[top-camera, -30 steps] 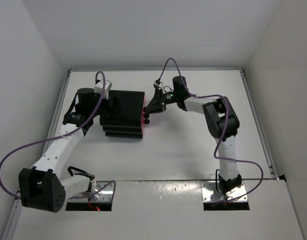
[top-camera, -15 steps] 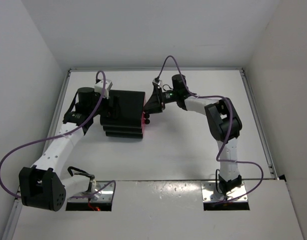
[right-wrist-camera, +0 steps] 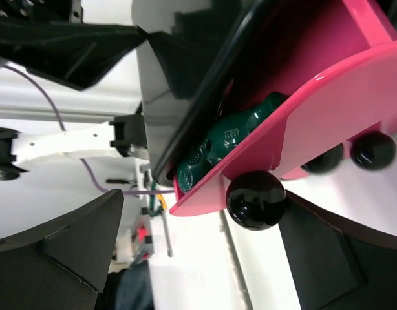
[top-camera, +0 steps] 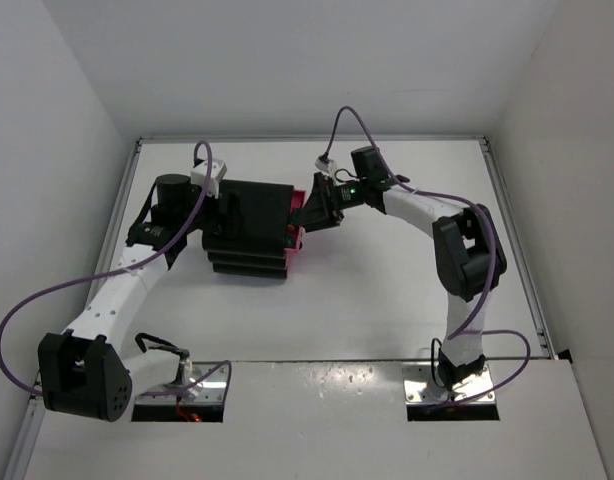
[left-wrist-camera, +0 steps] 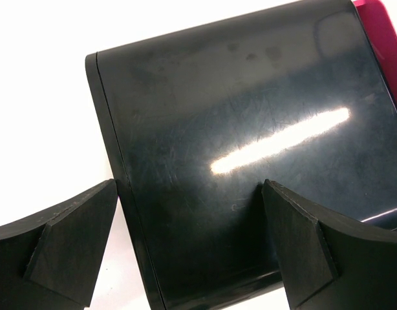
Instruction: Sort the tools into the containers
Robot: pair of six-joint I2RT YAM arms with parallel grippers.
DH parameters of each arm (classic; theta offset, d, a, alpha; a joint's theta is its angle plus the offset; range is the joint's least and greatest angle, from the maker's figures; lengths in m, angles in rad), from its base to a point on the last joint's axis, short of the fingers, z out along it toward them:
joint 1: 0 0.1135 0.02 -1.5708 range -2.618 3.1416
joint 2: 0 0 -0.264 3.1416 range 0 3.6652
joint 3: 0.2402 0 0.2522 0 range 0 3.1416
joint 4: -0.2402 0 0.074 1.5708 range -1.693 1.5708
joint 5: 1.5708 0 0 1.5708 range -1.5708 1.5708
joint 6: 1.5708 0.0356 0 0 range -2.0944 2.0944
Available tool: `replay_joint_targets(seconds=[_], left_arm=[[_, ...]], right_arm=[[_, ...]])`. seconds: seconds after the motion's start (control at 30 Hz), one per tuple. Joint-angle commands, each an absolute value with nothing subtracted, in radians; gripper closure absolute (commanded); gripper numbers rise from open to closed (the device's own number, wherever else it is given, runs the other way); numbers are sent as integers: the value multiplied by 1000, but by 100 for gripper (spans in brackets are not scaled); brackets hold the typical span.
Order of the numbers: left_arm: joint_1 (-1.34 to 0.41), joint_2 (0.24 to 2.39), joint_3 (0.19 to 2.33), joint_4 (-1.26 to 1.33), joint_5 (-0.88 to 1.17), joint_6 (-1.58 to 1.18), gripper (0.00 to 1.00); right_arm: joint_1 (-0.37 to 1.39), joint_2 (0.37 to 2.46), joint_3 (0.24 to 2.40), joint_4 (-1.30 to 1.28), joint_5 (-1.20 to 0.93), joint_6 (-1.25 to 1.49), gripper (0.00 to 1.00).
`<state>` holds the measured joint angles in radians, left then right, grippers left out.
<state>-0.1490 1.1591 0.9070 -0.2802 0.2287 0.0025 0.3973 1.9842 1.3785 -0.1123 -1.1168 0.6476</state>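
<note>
Filling a white-walled booth (top-camera: 57, 120), the white table (top-camera: 377, 300) carries the black cabinet (top-camera: 249, 215) at about 10 o'clock from its centre. The top drawer (right-wrist-camera: 328, 90) stands partly pulled out toward 3 o'clock, with the green-handled tool (right-wrist-camera: 232, 139) lying inside against its pink front. The right gripper (right-wrist-camera: 205, 206) has its jaws spread wide, the drawer's knob (right-wrist-camera: 255, 199) between them and not clamped. The left gripper (left-wrist-camera: 189, 194) hangs over the cabinet's glossy top near its 9 o'clock edge, jaws wide apart, holding nothing. 2 more knobs (right-wrist-camera: 373, 150) show beyond the one at the right gripper.
</note>
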Motion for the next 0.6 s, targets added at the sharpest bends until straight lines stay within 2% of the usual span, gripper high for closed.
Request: replay_joint_targets(seconds=[0.0, 0.2, 0.57], left_arm=[[-163, 1177, 879, -471, 262, 18, 1], [-163, 1158, 879, -471, 253, 18, 1], [-163, 1158, 861, -471, 244, 18, 1]], right_arm=[[373, 1914, 1361, -209, -1083, 499, 0], [364, 1945, 1351, -207, -1101, 488, 0], [448, 2051, 1515, -120, -1158, 601, 0]])
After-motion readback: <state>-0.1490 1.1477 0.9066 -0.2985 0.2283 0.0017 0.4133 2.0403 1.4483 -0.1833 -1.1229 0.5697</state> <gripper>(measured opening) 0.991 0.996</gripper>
